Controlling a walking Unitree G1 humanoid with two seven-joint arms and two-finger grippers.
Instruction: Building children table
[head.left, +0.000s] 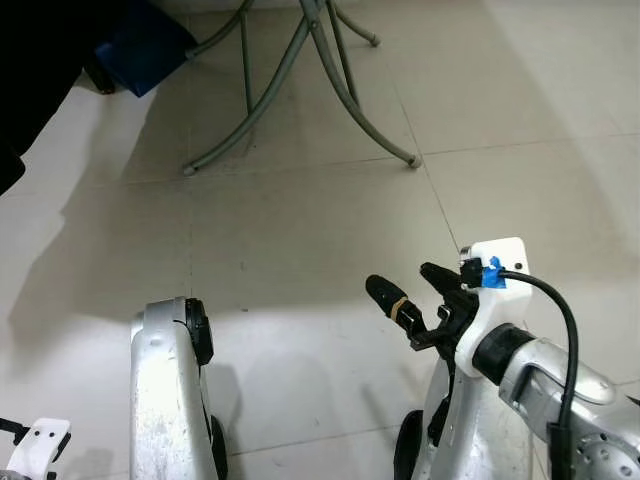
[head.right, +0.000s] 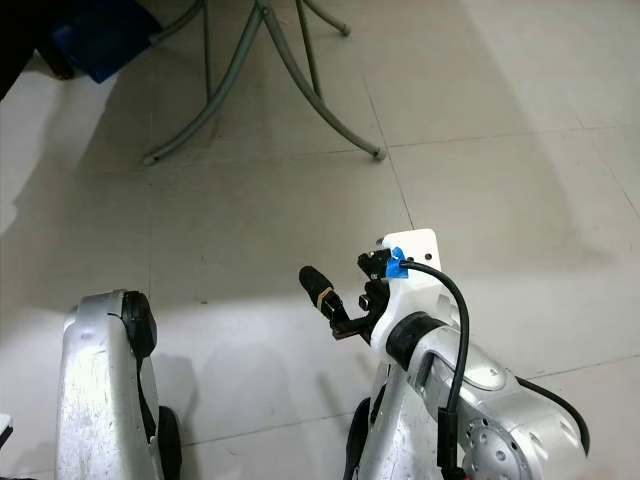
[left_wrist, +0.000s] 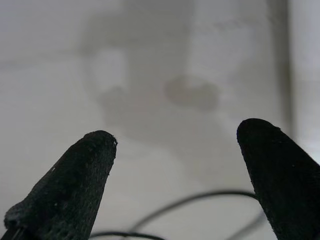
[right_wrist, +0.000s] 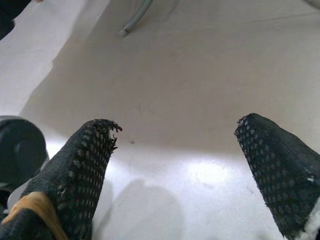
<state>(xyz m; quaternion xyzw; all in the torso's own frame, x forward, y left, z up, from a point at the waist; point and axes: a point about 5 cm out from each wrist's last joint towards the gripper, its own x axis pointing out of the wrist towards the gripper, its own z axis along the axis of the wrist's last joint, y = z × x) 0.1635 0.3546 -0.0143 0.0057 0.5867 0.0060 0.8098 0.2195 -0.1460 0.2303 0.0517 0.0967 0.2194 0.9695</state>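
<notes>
Step looks like searching for table parts. Right gripper (head.left: 410, 290) wide open, empty, above tile floor (head.left: 300, 230); left gripper (left_wrist: 175, 150) open, empty. Next: walk twd. metal legs (head.left: 330, 80).

Grey curved metal legs (head.left: 300, 80) (upright), tiled floor (head.left: 300, 230)

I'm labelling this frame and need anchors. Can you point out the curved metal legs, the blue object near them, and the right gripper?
curved metal legs (head.left: 262, 100), left eye view, on a long bowed leg.
blue object (head.left: 145, 45), left eye view, on its blue face.
right gripper (right_wrist: 175, 150), right wrist view, midway between its fingertips, jaws open.
</notes>
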